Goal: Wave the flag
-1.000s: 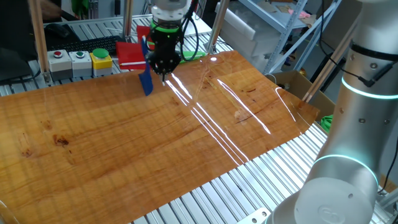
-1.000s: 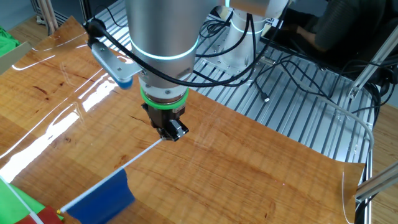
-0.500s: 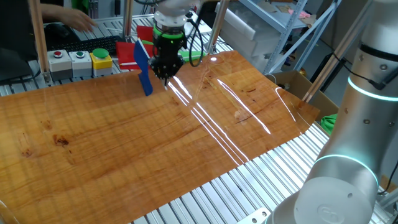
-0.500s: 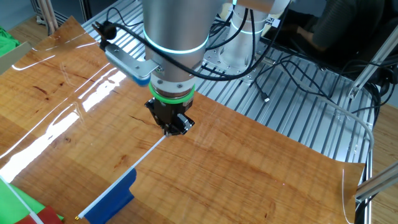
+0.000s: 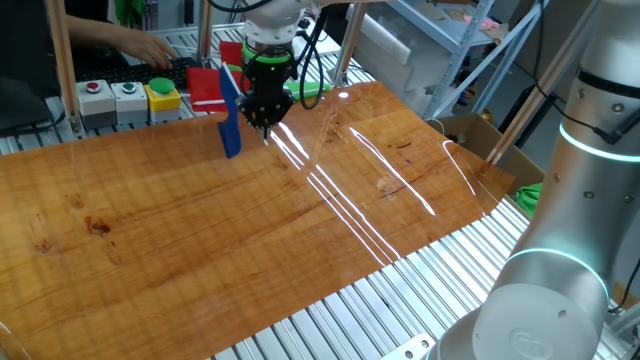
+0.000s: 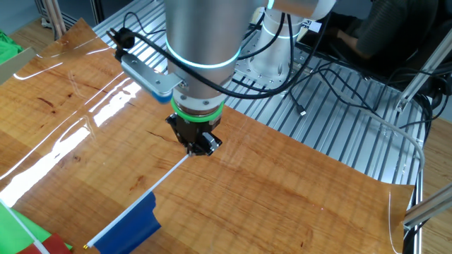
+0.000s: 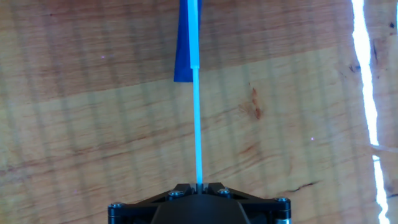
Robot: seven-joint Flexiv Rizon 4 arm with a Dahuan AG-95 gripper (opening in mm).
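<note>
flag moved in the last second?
Yes. The flag shifted slightly, still overlapping the red piece; the claw holds its stick.

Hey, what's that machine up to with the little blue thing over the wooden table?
A single robot arm has its gripper closed on the end of a thin white stick that carries a small dark blue flag. It holds the flag out sideways above the wooden table, near the far edge where some red pieces and a button box sit. Nothing else on the table is being touched.
</note>
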